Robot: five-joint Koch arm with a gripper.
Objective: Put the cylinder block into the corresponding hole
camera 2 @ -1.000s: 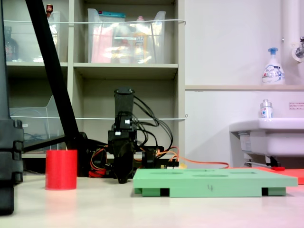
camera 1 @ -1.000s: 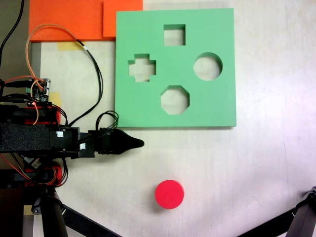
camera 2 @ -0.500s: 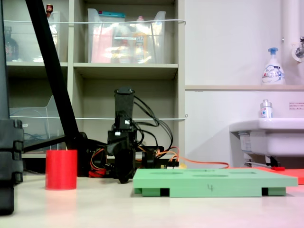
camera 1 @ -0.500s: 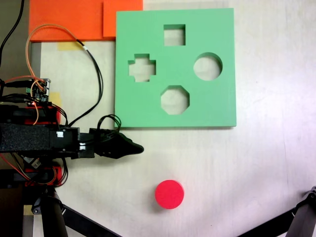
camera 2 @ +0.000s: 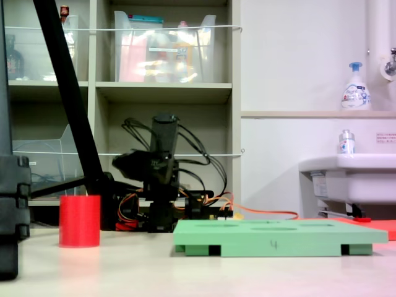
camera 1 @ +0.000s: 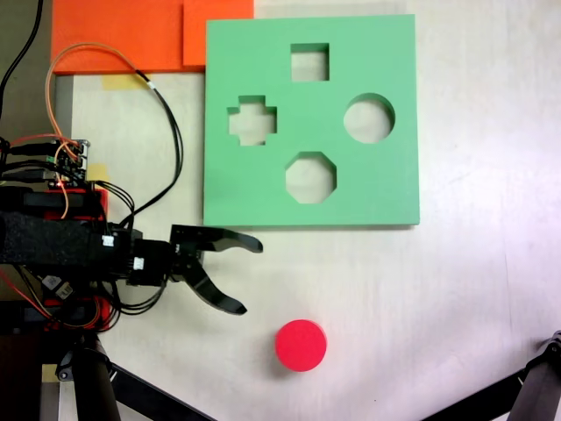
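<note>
The red cylinder block (camera 1: 301, 345) stands upright on the pale table, near the first exterior view's bottom middle; in the second exterior view the cylinder block (camera 2: 80, 221) is at the left. The green foam board (camera 1: 237, 184) lies above it, and its round hole (camera 1: 368, 118) is on the board's right side. My gripper (camera 1: 250, 276) is open, with nothing between its black fingers. It sits just below the board's lower left corner, left of and above the block. In the second exterior view the gripper (camera 2: 139, 164) is raised off the table, behind the board (camera 2: 278, 238).
The board also has square (camera 1: 309, 61), cross (camera 1: 252, 120) and octagon (camera 1: 310, 176) cutouts. Orange foam sheets (camera 1: 131, 35) lie at the first exterior view's top left. Cables and a circuit board (camera 1: 70, 158) sit by the arm's base. Tripod legs (camera 1: 535, 390) cross the bottom corners.
The gripper was shut a second ago and has opened wide. It has also swung slightly toward the block and lifted off the table.
</note>
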